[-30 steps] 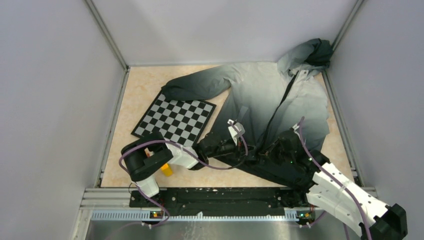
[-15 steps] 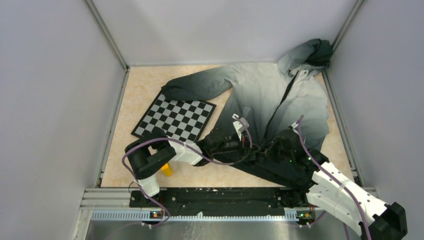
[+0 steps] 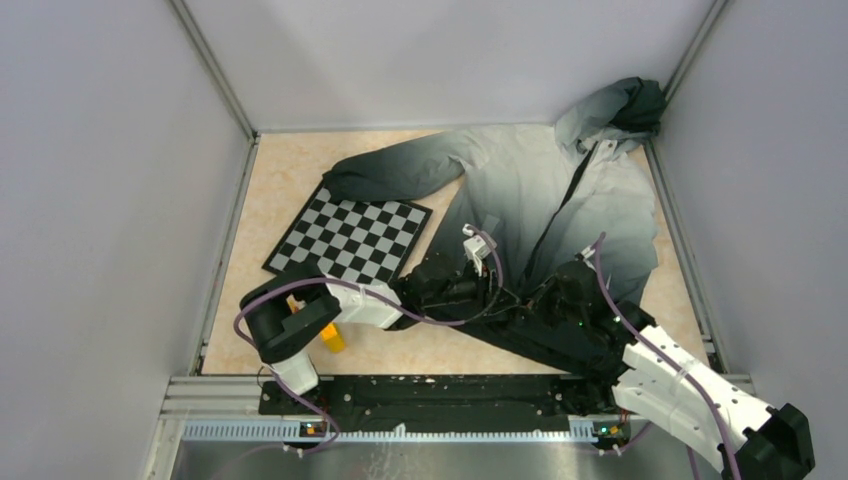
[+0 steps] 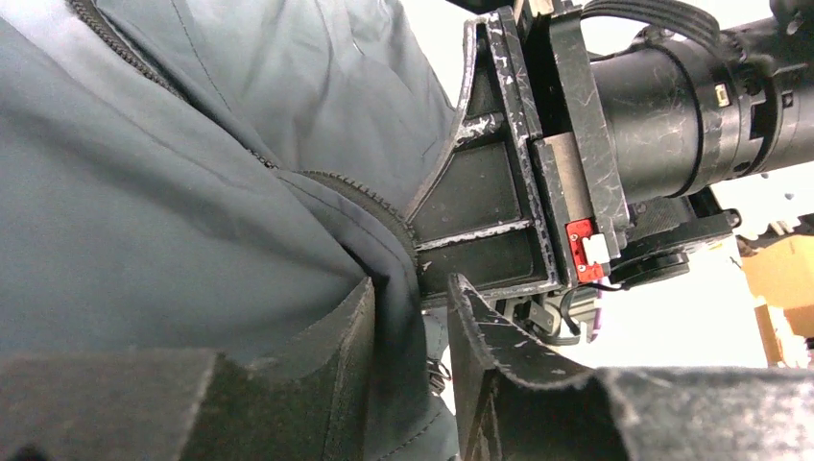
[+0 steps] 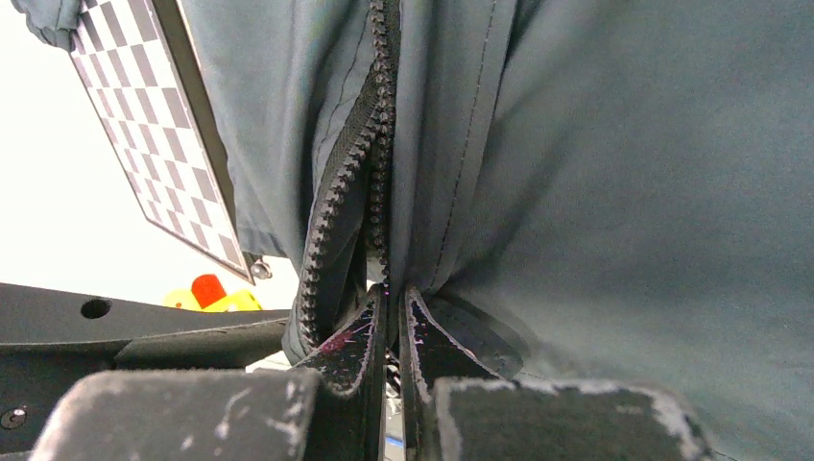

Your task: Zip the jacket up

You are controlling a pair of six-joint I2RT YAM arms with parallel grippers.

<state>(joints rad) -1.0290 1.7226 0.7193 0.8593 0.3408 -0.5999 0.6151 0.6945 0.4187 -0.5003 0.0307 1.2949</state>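
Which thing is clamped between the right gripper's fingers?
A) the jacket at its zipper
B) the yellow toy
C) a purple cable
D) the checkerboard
A: in the right wrist view the right gripper is shut on the jacket, its tips pinching the fabric beside the zipper; the checkerboard lies off to the side.

Open beige counter point(image 3: 285, 175) is left along the left edge and in the far left corner. The middle left is taken up by a flat black-and-white checkerboard panel point(image 3: 350, 238). The right half is covered by a large grey-to-black hooded fabric jacket point(image 3: 545, 185). Three sides are closed off by plain grey walls point(image 3: 110, 200).
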